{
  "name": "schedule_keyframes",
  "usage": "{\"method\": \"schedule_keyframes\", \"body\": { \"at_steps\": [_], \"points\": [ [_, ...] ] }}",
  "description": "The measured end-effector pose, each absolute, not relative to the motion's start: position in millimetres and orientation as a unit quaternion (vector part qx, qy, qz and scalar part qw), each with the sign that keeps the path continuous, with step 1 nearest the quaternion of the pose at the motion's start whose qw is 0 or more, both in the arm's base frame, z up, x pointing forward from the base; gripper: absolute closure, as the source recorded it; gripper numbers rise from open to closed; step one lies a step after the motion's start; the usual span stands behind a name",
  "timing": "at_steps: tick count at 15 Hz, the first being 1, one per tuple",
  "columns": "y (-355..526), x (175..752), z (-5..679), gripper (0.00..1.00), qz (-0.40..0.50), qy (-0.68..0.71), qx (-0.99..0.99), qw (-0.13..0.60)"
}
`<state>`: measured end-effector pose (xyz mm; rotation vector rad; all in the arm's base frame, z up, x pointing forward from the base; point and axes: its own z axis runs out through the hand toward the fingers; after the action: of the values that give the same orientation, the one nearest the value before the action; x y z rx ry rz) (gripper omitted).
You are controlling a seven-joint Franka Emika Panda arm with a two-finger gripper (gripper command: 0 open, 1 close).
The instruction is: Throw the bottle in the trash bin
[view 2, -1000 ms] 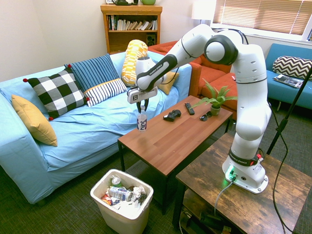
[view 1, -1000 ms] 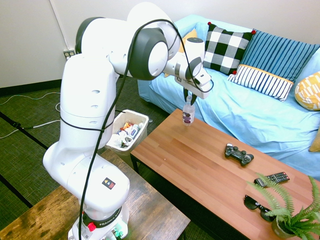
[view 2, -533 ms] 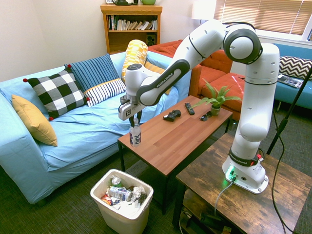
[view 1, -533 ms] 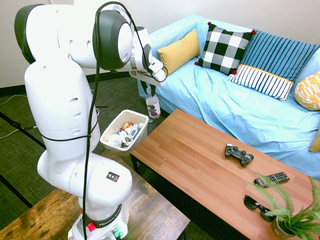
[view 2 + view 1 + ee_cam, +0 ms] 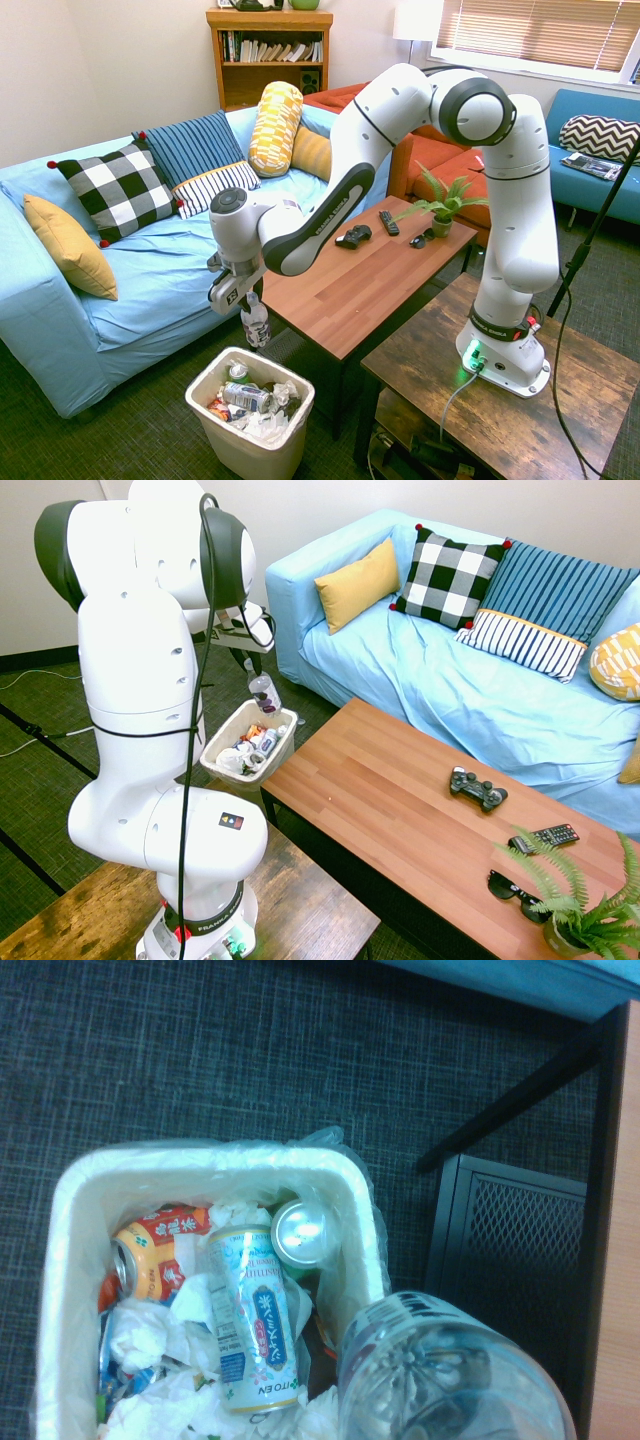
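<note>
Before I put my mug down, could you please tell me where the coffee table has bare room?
The widest bare patch on the coffee table runs from its end nearest the trash bin to the game controller. It is crowded at the far end, with the remote, sunglasses and potted fern.

Both exterior views are bright and mostly sharp. In the second exterior view, daylight glows through the blinds [image 5: 545, 35], pale and washed out near the top right corner, and a soft sheen lies along the coffee table [image 5: 345, 290]. Dark shade fills the floor under its near edge. The wrist view is dimmer, with a blue cast and soft grain; glare whitens a can's end [image 5: 300, 1232], and the bottle [image 5: 450, 1375] looks blurred.
</note>
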<state>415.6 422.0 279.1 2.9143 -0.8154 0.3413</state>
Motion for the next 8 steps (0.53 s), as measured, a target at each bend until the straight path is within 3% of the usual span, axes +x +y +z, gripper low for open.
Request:
{"method": "schedule_keyframes", "body": {
  "at_steps": [8],
  "points": [
    [422, 437, 268, 0.00, 0.111, -0.272, 0.954, 0.055]
  ]
}}
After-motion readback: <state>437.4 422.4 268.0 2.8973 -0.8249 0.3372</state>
